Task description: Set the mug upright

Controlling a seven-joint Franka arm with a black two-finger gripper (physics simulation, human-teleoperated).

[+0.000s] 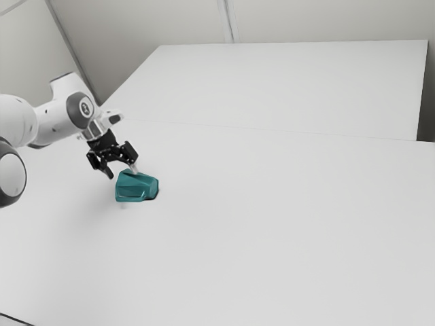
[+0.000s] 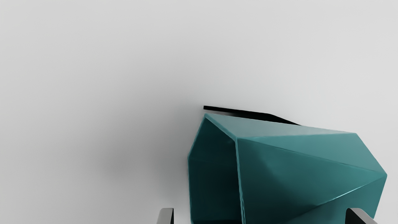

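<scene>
In the exterior view, my gripper (image 1: 122,171) is just above and beside the teal faceted mug (image 1: 136,187), at the table's left part, with its fingers spread apart. The mug lies on its side. In the wrist view the teal mug (image 2: 298,168) has its open mouth turned to one side, its dark inside visible. My gripper (image 2: 259,216) stands open there, one fingertip off beyond the mouth, the other over the closed end's side. Whether either finger touches the mug, I cannot tell. No handle can be made out.
The mug rests on a wide white table (image 1: 285,231). A raised-looking white panel (image 1: 285,88) stretches along the far side, with pale walls behind. A thin dark line (image 1: 15,318) crosses the exterior view's lower left corner.
</scene>
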